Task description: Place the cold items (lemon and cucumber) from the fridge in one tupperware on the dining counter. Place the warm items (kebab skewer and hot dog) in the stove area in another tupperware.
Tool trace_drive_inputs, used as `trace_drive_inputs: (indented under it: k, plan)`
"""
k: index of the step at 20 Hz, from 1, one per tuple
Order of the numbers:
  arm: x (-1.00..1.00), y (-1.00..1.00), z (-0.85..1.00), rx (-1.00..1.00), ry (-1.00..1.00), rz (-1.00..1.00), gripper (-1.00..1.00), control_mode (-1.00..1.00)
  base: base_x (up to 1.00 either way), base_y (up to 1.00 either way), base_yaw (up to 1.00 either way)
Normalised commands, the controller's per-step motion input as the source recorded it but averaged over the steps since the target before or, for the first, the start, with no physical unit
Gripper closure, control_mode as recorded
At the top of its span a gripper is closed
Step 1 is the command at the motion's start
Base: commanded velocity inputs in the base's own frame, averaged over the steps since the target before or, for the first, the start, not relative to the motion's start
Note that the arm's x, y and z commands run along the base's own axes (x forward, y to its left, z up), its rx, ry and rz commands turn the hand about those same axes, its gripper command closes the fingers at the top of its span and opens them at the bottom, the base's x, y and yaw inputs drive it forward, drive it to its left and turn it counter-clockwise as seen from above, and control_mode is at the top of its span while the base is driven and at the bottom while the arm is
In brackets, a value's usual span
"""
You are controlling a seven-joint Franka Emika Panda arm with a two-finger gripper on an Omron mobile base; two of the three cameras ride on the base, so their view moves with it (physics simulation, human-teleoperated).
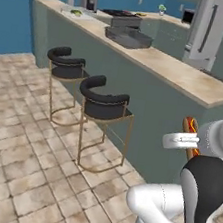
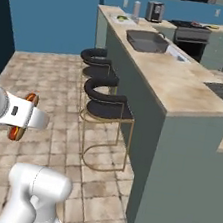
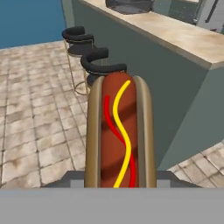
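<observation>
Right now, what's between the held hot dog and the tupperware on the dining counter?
Bar stools and the counter's grey-green front: hand view shows both beyond the hot dog. The tupperware sits atop.

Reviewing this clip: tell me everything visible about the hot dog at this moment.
The hot dog is a reddish-brown sausage in a tan bun, with wavy red and yellow sauce lines along its top. It is whole and held in the shut hand, clear of floor and counter. In the hand view it runs lengthwise away from the camera, toward the stools. In the base views its ends stick out above and below the hand, against the counter wall in the left view and the tiled floor in the right.
</observation>
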Motion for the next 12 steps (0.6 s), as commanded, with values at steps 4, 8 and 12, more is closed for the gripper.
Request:
trace_drive_inputs:
  k: [4,8,12]
  plan:
    - [0.00,0.00,0.00,0.00,0.00,0.00,1.00,1.00,0.47,1.00,-0.58]
    - [0.00,0.00,0.00,0.00,0.00,0.00,1.00,1.00,0.47,1.00,-0.55]
    - [0.00,0.00,0.00,0.00,0.00,0.00,1.00,1.00,0.49,1.00,-0.52]
